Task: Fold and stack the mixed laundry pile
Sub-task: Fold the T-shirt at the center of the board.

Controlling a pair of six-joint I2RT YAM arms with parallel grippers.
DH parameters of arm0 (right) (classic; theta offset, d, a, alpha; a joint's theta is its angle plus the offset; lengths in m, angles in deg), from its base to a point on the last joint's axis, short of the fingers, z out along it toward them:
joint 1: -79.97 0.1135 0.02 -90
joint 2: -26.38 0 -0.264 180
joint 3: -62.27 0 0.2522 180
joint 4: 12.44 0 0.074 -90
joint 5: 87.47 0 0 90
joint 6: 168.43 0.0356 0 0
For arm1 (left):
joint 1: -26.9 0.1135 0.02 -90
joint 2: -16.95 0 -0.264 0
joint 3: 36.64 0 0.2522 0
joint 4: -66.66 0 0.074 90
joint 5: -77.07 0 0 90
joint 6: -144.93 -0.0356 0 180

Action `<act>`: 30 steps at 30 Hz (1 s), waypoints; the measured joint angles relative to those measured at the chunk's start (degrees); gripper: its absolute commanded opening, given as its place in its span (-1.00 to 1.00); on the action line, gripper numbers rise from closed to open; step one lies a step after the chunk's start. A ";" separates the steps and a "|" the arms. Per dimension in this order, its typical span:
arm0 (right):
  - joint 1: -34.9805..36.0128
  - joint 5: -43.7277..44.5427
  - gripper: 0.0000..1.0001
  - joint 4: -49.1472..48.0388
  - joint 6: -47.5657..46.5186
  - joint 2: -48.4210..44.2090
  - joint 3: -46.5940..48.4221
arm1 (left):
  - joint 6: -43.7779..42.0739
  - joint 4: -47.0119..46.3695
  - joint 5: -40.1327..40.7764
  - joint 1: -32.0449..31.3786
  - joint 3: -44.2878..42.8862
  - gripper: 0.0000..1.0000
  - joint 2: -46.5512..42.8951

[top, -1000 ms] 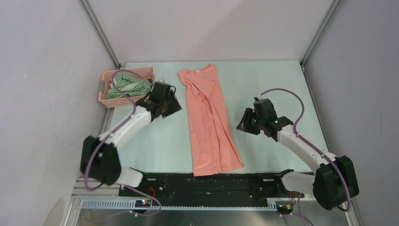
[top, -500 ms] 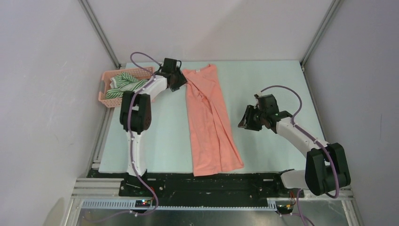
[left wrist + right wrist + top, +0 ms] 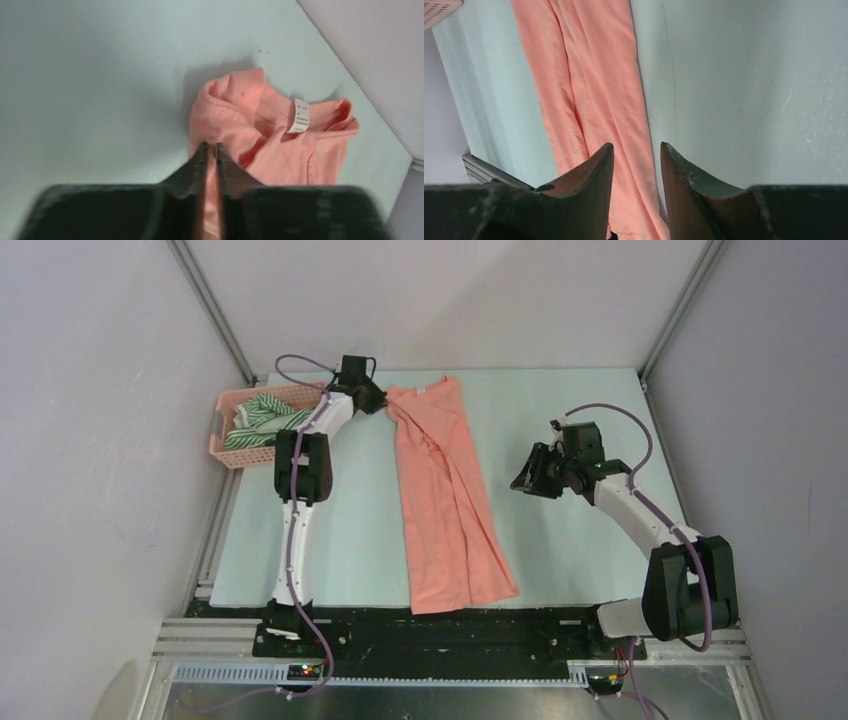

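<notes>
Up at the far end of the table (image 3: 580,400), pinches with the left gripper (image 3: 378,400) at the collar corner of the salmon-pink shirt (image 3: 445,500): jaws down to a slit, a sliver of pink cloth caught between them, just short of the white label (image 3: 299,116). Reads as a grip on the shoulder edge. Has the shirt laid lengthwise down the middle of the table, narrowed to a long strip with the sides turned in, hem toward the near edge. Over on the right, hovers with the right gripper (image 3: 530,480) above bare table, well apart from the cloth, fingers (image 3: 594,175) parted about halfway and holding nothing. Looks like one garment only part folded, with the cross folds yet to do. Shows nothing stacked anywhere. Leaves the green-and-white striped garment (image 3: 265,418) bunched in the pink basket (image 3: 222,445) at far left, untouched. Puts most of the job ahead, by that reckoning.
</notes>
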 measured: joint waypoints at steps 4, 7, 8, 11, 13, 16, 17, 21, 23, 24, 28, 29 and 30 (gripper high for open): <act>0.00 -0.48 -0.15 -0.17 0.00 1.99 0.48 | 1.90 -0.52 -3.56 0.81 -10.56 -1.00 7.56; 0.00 -0.57 -0.15 -0.17 0.00 3.52 0.48 | 3.48 -2.71 -5.66 0.96 -15.28 -1.00 11.41; 0.00 -0.57 -0.14 -0.24 0.00 3.93 0.48 | 3.78 -3.98 -6.05 0.98 -15.67 -1.00 12.04; -0.11 -0.55 -0.15 -0.39 0.02 5.35 0.48 | 4.39 -8.11 -7.19 1.01 -15.61 -0.93 12.66; -0.13 -0.57 -0.15 -0.44 0.04 6.12 0.48 | 4.57 -11.76 -8.13 1.01 -15.61 -0.48 12.83; -0.15 -0.59 -0.15 -0.85 0.11 6.93 0.48 | 4.22 -16.37 -9.97 1.01 -15.63 0.01 12.83; -0.15 -0.61 -0.14 -1.01 0.17 7.08 0.48 | 4.17 -17.49 -10.67 1.03 -15.61 0.06 12.81; -0.15 -0.55 -0.14 -0.98 0.24 7.17 0.57 | 1.84 -20.85 -13.40 1.09 -6.45 0.17 7.82; -0.13 -0.50 -0.15 -0.52 0.46 7.06 0.76 | 0.46 -20.63 -14.05 1.09 2.01 0.17 2.21; -0.09 -0.48 -0.15 -0.24 0.59 6.95 0.85 | -0.02 -20.22 -14.29 1.09 5.22 0.16 -0.20; 1.49 1.18 -0.19 2.34 1.62 4.92 0.90 | -1.38 -19.26 -14.84 0.46 21.42 0.13 -15.08; 2.49 2.03 -0.20 3.26 1.90 3.98 0.90 | -1.86 -19.34 -14.84 0.11 25.40 0.10 -19.39; 4.11 3.17 -0.21 4.28 2.45 2.78 0.90 | -2.38 -18.99 -14.84 -0.46 28.98 0.09 -23.85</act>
